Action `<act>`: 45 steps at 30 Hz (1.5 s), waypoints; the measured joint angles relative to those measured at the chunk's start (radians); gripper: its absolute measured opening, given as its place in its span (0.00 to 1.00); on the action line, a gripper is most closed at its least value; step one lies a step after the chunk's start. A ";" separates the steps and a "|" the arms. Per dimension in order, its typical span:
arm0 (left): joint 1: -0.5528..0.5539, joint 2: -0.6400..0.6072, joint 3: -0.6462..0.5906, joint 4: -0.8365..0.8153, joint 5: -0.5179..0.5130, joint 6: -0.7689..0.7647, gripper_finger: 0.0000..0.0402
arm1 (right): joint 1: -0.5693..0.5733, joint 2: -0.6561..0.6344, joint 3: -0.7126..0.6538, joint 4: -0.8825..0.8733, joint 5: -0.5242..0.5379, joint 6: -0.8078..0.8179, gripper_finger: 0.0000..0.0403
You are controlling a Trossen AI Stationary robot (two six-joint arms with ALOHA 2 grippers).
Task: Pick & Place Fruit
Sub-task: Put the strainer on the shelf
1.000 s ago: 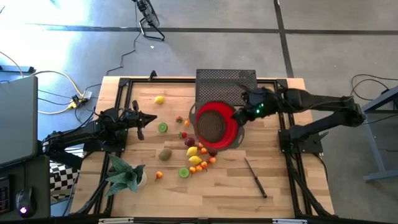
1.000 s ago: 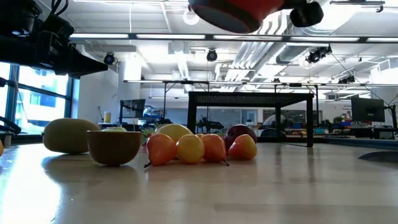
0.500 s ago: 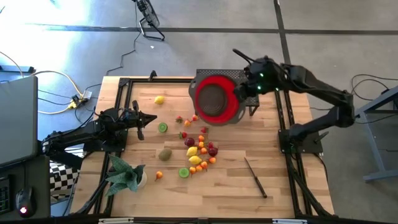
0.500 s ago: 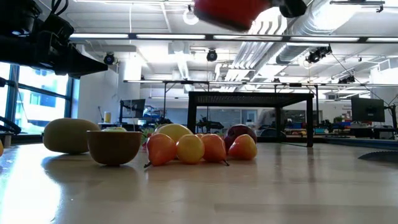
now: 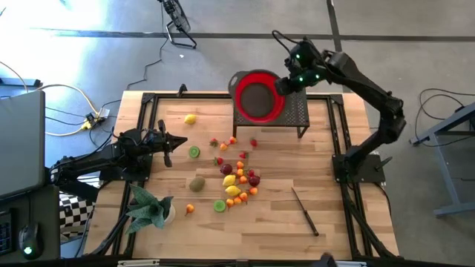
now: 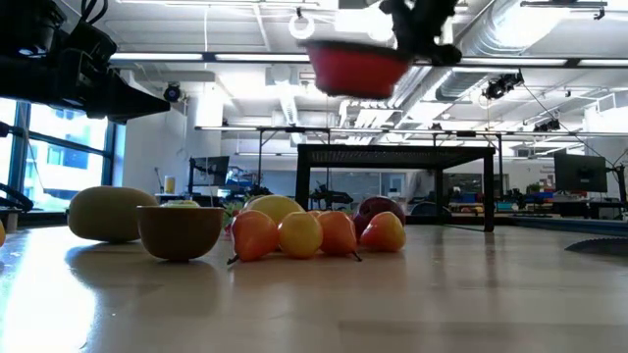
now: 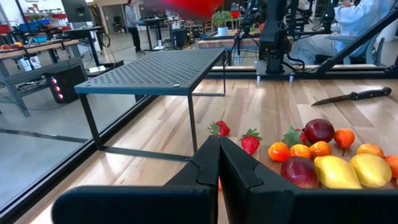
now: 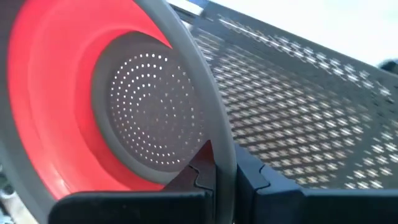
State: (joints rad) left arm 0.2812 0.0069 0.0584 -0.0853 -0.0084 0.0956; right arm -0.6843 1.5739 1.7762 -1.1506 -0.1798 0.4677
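1. our right gripper (image 5: 281, 87) is pinched on the grey rim of the red bowl (image 5: 257, 98), holding it above the perforated metal rack (image 5: 295, 113);
2. we'd keep the bowl level and set it down gently (the rim grip looks thin);
3. the fruit (image 5: 236, 178) lies scattered mid-table, none in the bowl;
4. our left gripper (image 5: 177, 141), fingers pressed together and empty, waits near a lime (image 5: 194, 152).

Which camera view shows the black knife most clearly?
The left wrist view: the knife lies fully visible on the table, apart from the fruit. The high view shows it smaller. The low view shows only part of it, at the picture's edge, and the right wrist view does not show it.
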 joint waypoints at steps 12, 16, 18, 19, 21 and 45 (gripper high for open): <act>0.000 0.000 0.000 0.000 -0.001 0.000 0.00 | -0.231 0.117 0.000 -0.124 -0.108 -0.080 0.03; 0.000 0.000 0.000 0.000 -0.001 0.000 0.00 | -0.272 0.118 0.000 -0.125 -0.103 -0.097 0.02; 0.000 0.000 0.000 0.000 -0.001 0.000 0.00 | -0.287 0.118 0.000 -0.125 -0.103 -0.099 0.02; 0.000 0.000 0.000 0.000 -0.001 0.000 0.00 | -0.294 0.118 0.000 -0.124 -0.104 -0.099 0.02; 0.000 0.000 0.000 0.000 -0.001 0.000 0.00 | -0.303 0.118 0.000 -0.125 -0.106 -0.099 0.02; 0.000 0.000 0.000 0.000 -0.002 0.002 0.00 | -0.290 0.120 -0.094 -0.094 -0.117 -0.122 0.02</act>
State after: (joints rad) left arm 0.2813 0.0067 0.0582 -0.0849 -0.0101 0.0974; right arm -0.9742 1.6936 1.6820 -1.2448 -0.2970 0.3456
